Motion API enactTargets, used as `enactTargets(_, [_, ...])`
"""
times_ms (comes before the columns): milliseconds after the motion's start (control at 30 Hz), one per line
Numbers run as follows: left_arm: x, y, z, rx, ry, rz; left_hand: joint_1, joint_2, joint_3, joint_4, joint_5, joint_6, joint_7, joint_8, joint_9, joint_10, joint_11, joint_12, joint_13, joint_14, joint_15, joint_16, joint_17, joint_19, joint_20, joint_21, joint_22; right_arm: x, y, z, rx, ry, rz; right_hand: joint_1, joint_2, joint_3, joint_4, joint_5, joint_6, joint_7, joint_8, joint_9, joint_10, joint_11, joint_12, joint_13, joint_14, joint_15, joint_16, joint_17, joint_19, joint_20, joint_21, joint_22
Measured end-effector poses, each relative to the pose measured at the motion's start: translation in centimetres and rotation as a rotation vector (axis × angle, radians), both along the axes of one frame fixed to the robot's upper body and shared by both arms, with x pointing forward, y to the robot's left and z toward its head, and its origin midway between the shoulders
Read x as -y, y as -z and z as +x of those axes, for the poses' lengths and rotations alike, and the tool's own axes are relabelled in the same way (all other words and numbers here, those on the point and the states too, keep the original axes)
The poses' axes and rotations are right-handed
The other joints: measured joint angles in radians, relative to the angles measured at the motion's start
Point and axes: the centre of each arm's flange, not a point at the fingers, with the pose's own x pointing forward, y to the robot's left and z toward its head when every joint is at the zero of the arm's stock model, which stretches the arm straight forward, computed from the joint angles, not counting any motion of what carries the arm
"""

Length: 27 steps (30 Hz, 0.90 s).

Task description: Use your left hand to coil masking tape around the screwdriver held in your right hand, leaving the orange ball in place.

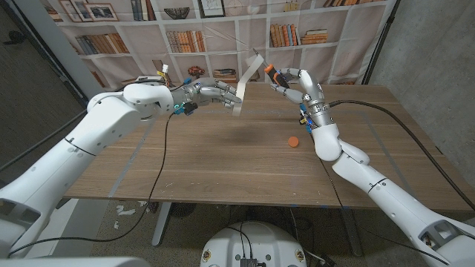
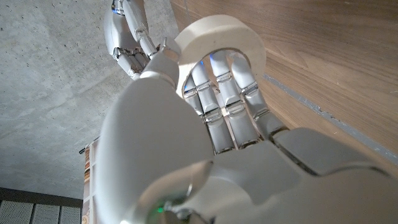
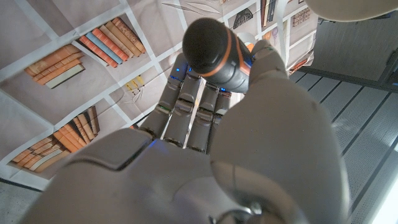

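My left hand [image 1: 215, 93] is raised over the table's far left middle and holds a roll of masking tape [image 2: 219, 36], its fingers through the ring. A strip of tape [image 1: 247, 80] runs up from the roll towards the screwdriver [image 1: 272, 72]. My right hand [image 1: 304, 87] grips that screwdriver in the air at the far right middle; its black handle with an orange band [image 3: 214, 46] pokes out past the fingers. In the left wrist view, the right hand [image 2: 127, 34] shows beyond the roll. The orange ball [image 1: 295, 142] lies on the table below the right wrist.
The wooden table [image 1: 223, 167] spreads out in front of both arms. A bookshelf backdrop [image 1: 185, 37] stands behind its far edge. A black cable [image 1: 159, 163] hangs from the left arm across the tabletop, and another cable [image 1: 415, 130] runs over the table's right side.
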Motion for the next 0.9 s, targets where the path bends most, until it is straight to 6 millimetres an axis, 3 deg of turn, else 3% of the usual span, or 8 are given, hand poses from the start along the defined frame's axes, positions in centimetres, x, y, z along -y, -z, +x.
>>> enactTargets(800, [-1.6,-0.8,1.8,-0.018,-0.038,-0.03,0.0,0.0,0.006,0.0,0.005,-0.001,-0.003,-0.007,0.006,0.0,0.0,-0.011,0.0,0.002,-0.002,-0.019,0.0,0.0,0.0,0.008,0.0,1.0,0.5,0.0,-0.018,-0.061,0.033,0.0,0.0,-0.007,0.002,0.0,0.009,-0.009,-0.005,-0.001,-0.002,-0.002,-0.004,0.002,0.003,-0.003,-0.008,0.007,-0.011,0.001,0.008,-0.01])
enactTargets(833, [-1.6,-0.8,1.9,-0.018,-0.038,-0.03,0.0,0.0,0.006,0.0,0.005,-0.001,-0.003,-0.007,0.007,0.0,0.0,-0.011,0.0,0.002,-0.002,-0.019,0.0,0.0,0.0,0.008,0.0,1.0,0.5,-0.1,-0.017,-0.067,0.035,0.0,0.0,-0.007,0.002,0.0,0.009,-0.009,-0.006,0.001,-0.002,-0.002,-0.005,0.005,0.026,-0.026,-0.008,0.006,-0.011,0.001,0.008,-0.013])
enactTargets(900, [-1.9,-0.7,2.2,-0.029,-0.05,-0.033,0.0,0.0,0.008,0.001,0.005,-0.001,-0.003,-0.007,0.007,0.0,0.0,-0.012,0.0,0.002,-0.002,-0.022,0.0,0.0,0.0,0.008,0.0,1.1,0.5,0.1,-0.02,-0.072,0.046,0.0,0.0,-0.007,0.002,0.0,0.009,-0.009,-0.007,0.004,-0.002,-0.002,-0.005,0.008,0.032,-0.039,-0.013,0.005,-0.011,0.001,0.014,-0.014])
